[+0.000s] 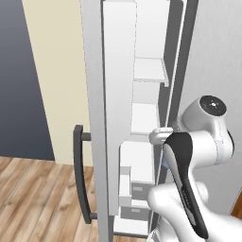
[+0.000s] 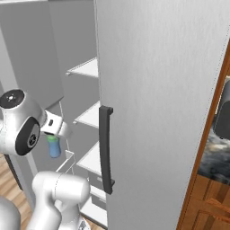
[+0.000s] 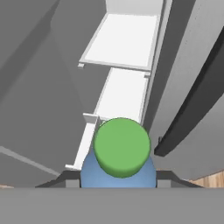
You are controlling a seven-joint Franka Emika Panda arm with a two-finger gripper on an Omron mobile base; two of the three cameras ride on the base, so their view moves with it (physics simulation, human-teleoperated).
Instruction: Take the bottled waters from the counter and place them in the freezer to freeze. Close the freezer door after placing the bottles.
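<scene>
Bottle [image 3: 119, 164]: blue-tinted, green cap, low centre of the hand view; at left of the right base view it hangs below the wrist.
Gripper [image 3: 118, 177]: closed on the bottle, a dark finger at each side of its body.
Freezer [image 2: 87, 114]: open, white shelves [image 3: 124, 41] stacked toward the top of the hand view, ahead of the bottle.
Door [image 1: 106, 118]: ajar, left of centre in the left base view, dark handle [image 1: 79, 172] outside.
Risk, judged: the bottle clipping a shelf edge on entry and slipping or tipping; the opening looks narrow for the arm.
</scene>
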